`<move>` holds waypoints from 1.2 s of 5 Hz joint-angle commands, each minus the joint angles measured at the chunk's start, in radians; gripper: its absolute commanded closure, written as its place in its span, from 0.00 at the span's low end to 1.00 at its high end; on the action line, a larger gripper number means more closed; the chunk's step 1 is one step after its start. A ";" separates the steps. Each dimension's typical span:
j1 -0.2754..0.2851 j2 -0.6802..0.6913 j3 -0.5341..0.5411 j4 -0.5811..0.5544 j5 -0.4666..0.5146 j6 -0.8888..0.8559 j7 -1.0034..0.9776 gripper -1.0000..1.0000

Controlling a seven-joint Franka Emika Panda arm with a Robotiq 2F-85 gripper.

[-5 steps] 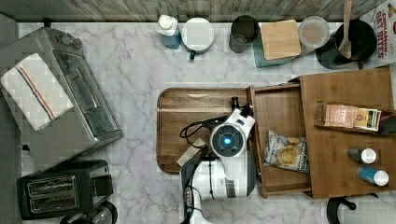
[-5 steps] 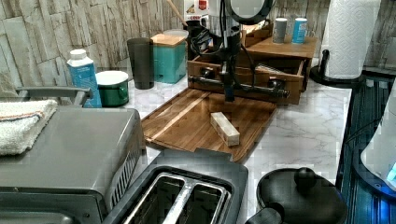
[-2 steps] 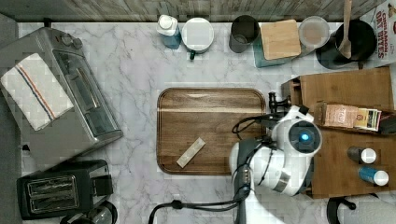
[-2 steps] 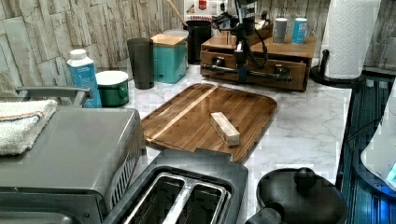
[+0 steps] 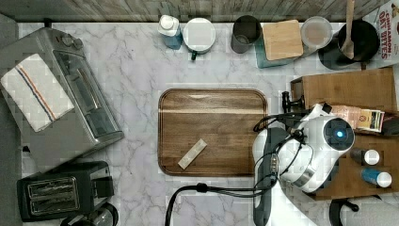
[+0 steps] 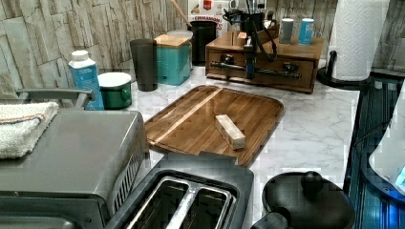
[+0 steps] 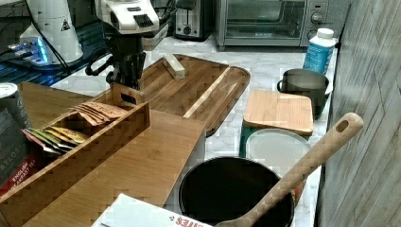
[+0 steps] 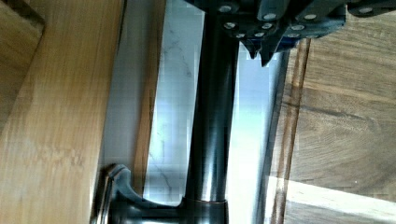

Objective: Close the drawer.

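Note:
The drawer (image 6: 267, 64) sits pushed into its wooden cabinet (image 5: 348, 87), its front panel flush with the cabinet face in the left view. Its black handle (image 6: 258, 70) runs across the front panel. My gripper (image 6: 249, 71) hangs straight down against that handle, on the tray side. In the wrist view the handle (image 8: 212, 130) runs beside the drawer front (image 8: 56, 116), and the gripper (image 8: 261, 53) is shut, its tips close beside the bar, not around it. From the right view the gripper (image 7: 130, 80) stands at the cabinet's front edge.
A dark wooden tray (image 5: 211, 132) with a pale block (image 5: 192, 154) lies just in front of the cabinet. Tea packets (image 5: 360, 117) and small bottles (image 5: 369, 157) stand on the cabinet top. A toaster oven (image 5: 70, 94), a toaster (image 5: 56, 197) and canisters (image 5: 282, 40) ring the counter.
The drawer, open with a snack bag inside a second ago, has slid into the cabinet towards the top view's right. My arm moved with it, off the tray.

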 commanded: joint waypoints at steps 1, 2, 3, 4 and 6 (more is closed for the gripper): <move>-0.085 0.049 -0.105 0.192 -0.066 0.176 0.027 1.00; -0.085 0.049 -0.105 0.192 -0.066 0.177 0.027 1.00; -0.084 0.049 -0.105 0.192 -0.066 0.176 0.026 1.00; -0.084 0.049 -0.105 0.192 -0.066 0.177 0.027 1.00; -0.073 0.050 -0.117 0.192 -0.060 0.177 0.023 1.00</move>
